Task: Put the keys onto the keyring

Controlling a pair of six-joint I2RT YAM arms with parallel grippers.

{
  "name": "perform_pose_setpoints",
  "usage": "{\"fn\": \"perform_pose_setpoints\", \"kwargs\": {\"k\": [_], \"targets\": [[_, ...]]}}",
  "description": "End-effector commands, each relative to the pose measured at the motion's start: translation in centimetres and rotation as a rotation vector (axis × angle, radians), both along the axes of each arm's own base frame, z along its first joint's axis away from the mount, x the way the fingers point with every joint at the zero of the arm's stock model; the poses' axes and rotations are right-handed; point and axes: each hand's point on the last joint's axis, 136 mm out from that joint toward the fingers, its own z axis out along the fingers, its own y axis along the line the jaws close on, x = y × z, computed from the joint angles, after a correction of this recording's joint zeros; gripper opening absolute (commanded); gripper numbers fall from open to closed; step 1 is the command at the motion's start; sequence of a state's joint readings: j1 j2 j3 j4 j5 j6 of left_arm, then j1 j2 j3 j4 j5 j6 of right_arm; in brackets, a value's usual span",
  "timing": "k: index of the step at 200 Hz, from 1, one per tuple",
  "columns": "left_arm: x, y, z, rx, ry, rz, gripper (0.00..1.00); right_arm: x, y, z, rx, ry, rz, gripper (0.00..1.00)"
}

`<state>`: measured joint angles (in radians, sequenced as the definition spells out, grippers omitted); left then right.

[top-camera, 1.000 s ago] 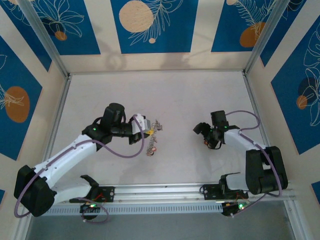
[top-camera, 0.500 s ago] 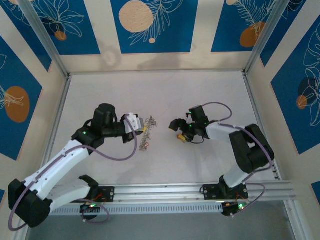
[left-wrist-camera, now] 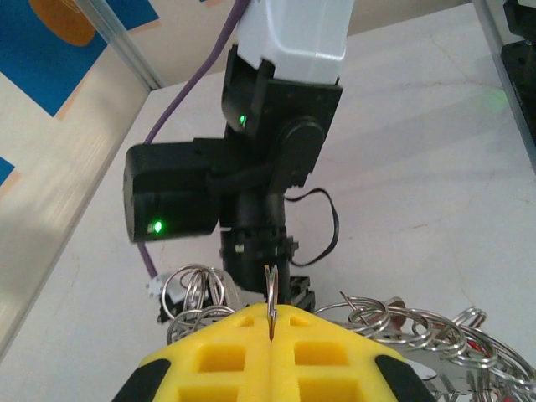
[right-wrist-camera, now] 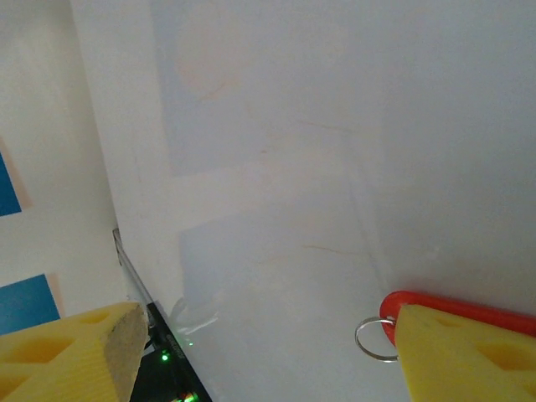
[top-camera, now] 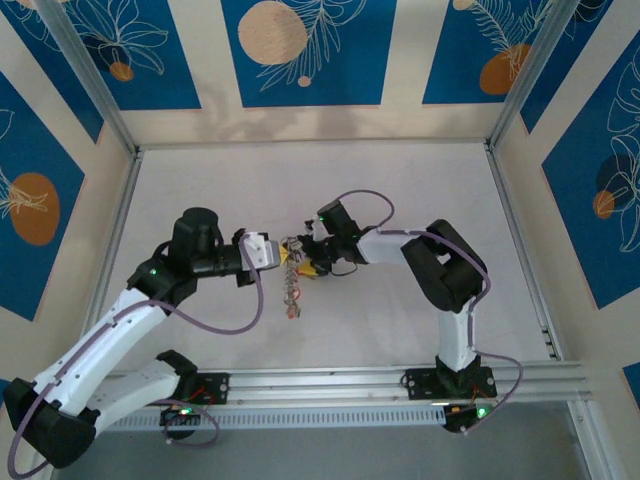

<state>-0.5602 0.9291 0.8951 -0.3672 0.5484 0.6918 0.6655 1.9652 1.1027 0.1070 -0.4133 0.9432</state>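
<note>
Right tool [top-camera: 306,262] swung over to the keyring [left-wrist-camera: 270,295] — left tool [left-wrist-camera: 271,335] pinching it.

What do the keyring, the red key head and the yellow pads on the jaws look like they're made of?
Keyring: metal, silvery and glossy; its thin wire loops glint with bright highlights.
Red key head: probably plastic; smooth, evenly coloured, with a rounded edge.
Yellow pads: matte, with moulded square pockets; plastic or firm rubber, the look leaves it open.

A white table [top-camera: 390,185] sits in the middle. Blue and cream walls [top-camera: 330,70] with orange circles [top-camera: 36,208] stand around it.
</note>
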Motion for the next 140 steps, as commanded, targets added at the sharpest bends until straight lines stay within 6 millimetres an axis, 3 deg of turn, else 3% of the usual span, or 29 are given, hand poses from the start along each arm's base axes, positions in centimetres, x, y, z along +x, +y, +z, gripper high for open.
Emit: {"fn": "perform_pose_setpoints", "kwargs": {"k": [1,16,36,61,80,98,110,124,140], "targets": [[-0.7,-0.3,1.7,-0.041,-0.043,-0.056,0.00,1.2,-0.4,1.0,0.042,0.032,-0.022,0.79],[-0.8,-0.5,1.7,-0.056,-0.029,-0.068,0.00,2.3,-2.2,2.9,0.079,-0.014,-0.033,0.74],[-1.0,-0.9,1.6,-0.069,-0.006,-0.096,0.00,3.6,-6.4,5.0,0.053,-0.097,-0.085,0.72],[-1.2,-1.4,1.4,-0.080,0.021,-0.126,0.00,3.7,-11.4,7.4,0.078,-0.168,-0.142,0.70],[-1.3,-1.7,1.1,-0.085,0.044,-0.147,0.00,3.4,-14.1,9.1,0.088,-0.282,-0.157,0.70],[-1.1,-2.2,0.5,-0.103,0.075,-0.158,0.00,2.3,-15.4,10.9,0.067,-0.452,-0.142,0.70],[-1.1,-2.7,0.3,-0.120,0.106,-0.185,0.00,1.0,-15.3,13.3,0.097,-0.597,-0.091,0.72],[-1.1,-3.3,-0.2,-0.132,0.142,-0.213,0.00,-1.4,-14.6,17.6,0.199,-0.839,-0.006,0.73],[-0.9,-3.8,-0.6,-0.138,0.181,-0.230,0.00,-5.5,-13.8,20.5,0.226,-1.228,0.115,0.73]]}}
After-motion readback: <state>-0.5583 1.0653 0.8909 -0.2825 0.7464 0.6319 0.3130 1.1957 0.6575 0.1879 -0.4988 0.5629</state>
